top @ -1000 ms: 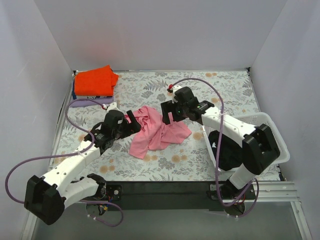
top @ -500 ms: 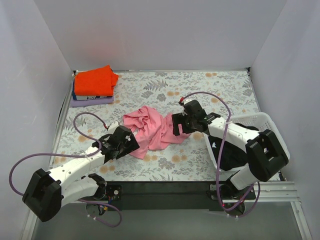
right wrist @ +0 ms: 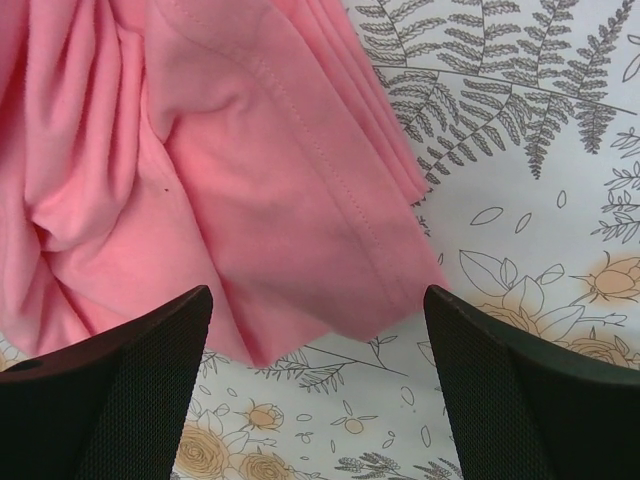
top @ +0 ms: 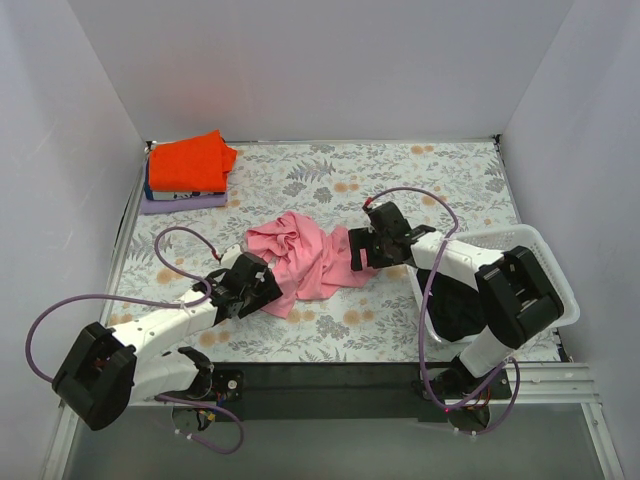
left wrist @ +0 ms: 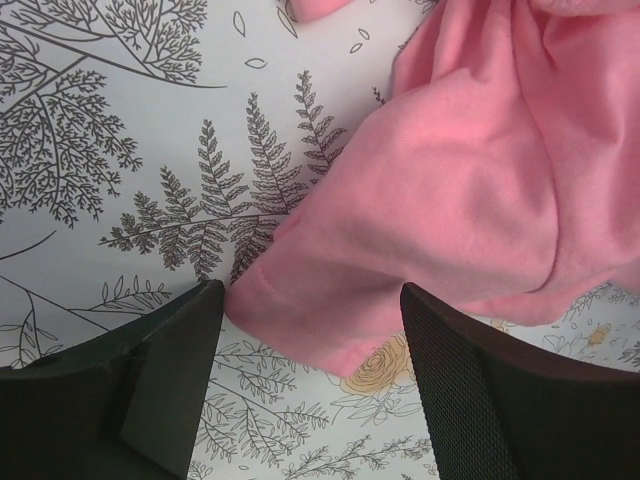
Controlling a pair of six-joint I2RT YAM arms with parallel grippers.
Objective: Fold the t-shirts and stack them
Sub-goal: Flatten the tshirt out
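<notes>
Pink t-shirt [top: 312, 262] is lying crumpled on the tabletop between my two tools, not yet folded. I am hovering the left tool [left wrist: 310, 300] spread wide over one hem corner and the right tool [right wrist: 315, 300] even wider over the opposite edge, neither closed on cloth. Well beyond the left tool, an orange-red t-shirt [top: 190, 160] is sitting folded atop a stack, so I am judging the job partly done. A dark garment is waiting in the basket [top: 560, 290] behind the right tool.

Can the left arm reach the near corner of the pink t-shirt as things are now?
Probably yes. The left gripper is open, with its fingers on either side of the corner of the pink t-shirt, and nothing else is in the way.
</notes>
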